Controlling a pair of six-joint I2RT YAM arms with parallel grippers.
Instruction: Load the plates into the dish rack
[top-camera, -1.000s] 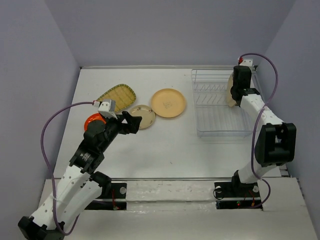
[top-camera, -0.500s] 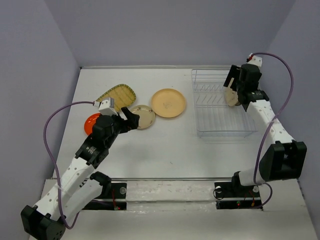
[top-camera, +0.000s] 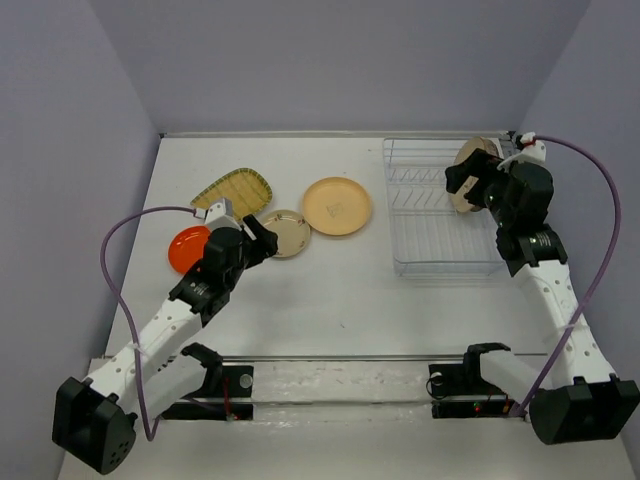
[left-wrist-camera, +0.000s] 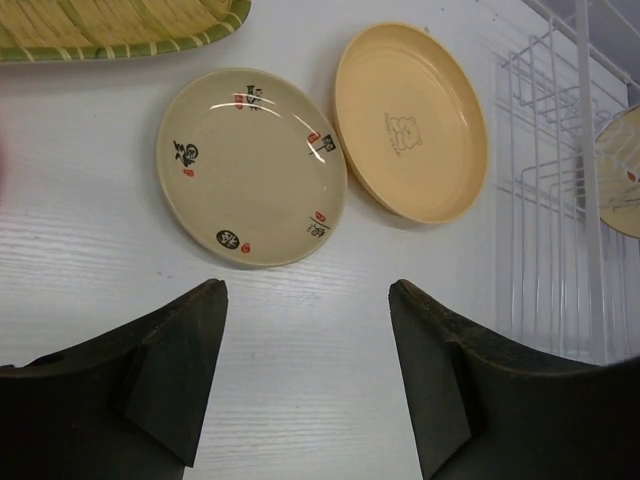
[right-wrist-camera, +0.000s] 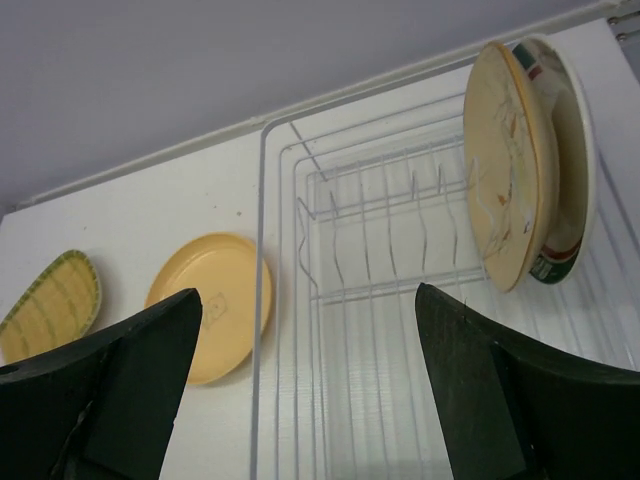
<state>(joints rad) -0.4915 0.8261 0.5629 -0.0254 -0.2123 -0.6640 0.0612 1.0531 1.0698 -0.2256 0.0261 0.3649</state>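
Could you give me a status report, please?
Left gripper open near beige plate; right gripper open by dish rack. Cream plate, green-rimmed plate racked upright; four on table. Nothing blocking.

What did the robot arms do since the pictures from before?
The right fingers let go of the cream oval plate, now standing in the dish rack, and pulled back. The left fingers reached forward toward the small beige plate, open and empty, uncovering the orange-red plate. The round orange-tan plate and woven plate stayed put.
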